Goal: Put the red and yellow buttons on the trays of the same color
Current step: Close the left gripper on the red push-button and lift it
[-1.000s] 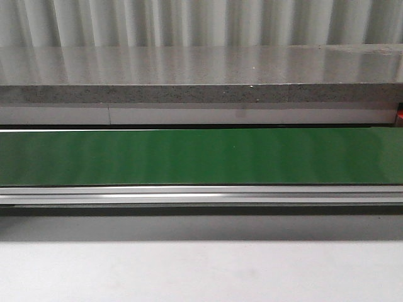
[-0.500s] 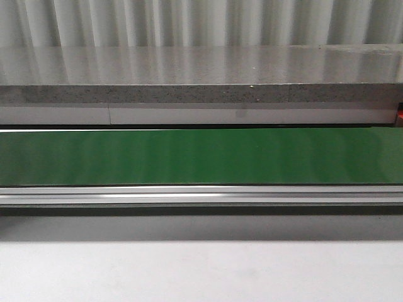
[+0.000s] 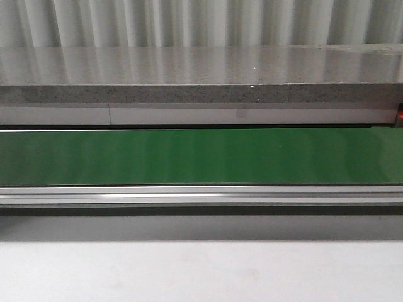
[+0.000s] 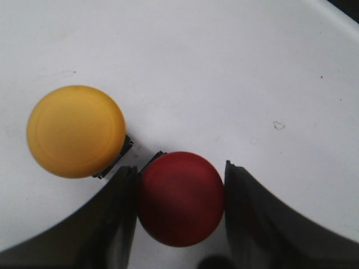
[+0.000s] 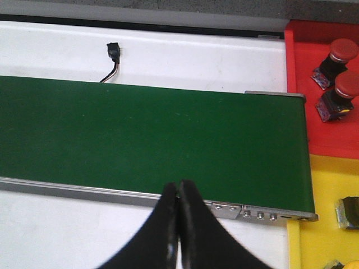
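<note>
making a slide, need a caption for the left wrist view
Left gripper closed around a red button on the white surface, with a yellow button beside it.

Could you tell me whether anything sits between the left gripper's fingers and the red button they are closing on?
Nothing visible does. The left gripper has one finger on each side of the red button. The yellow button sits beside it, just outside one finger, close enough that it might get nudged.
</note>
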Tool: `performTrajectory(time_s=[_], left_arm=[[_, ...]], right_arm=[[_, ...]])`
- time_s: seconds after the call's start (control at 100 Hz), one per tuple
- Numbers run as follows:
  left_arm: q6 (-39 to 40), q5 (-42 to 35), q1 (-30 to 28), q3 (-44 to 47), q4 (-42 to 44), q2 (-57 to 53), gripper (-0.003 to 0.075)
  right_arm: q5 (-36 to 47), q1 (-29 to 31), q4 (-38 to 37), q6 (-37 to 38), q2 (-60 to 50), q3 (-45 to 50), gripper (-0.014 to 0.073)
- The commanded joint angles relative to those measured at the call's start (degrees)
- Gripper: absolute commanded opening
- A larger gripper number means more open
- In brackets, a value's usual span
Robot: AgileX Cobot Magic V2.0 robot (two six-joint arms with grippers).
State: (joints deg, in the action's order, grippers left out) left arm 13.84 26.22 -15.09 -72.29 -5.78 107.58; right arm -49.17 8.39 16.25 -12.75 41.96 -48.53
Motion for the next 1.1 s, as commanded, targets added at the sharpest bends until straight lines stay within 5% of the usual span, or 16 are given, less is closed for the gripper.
performTrajectory(time_s=[0.0,0.2,0.74,1.09], left_arm=[[0.5,-2.4,-0.04,-1.83,-1.54,-2.56,0.0103],[0.5,-1.01,0.2,-1.92,-1.92,-5.87,-0.002],[-7.41,13.14,1.18,-1.54,-1.71,-24.17,-0.002],[-8.53,11.42,6.71,5.28,-1.95,-25.61,-0.002]], right_arm=[[2.96,-0.07,0.5,-0.47,-0.29,-1.37,-0.0067],[2.96,-0.07,0.5,-0.47,-0.29,-1.37,-0.0067],[2.96,-0.07,0.5,-0.47,-0.29,-1.37,-0.0067],[2.96,-0.07,0.5,-0.47,-0.29,-1.37,-0.0067]])
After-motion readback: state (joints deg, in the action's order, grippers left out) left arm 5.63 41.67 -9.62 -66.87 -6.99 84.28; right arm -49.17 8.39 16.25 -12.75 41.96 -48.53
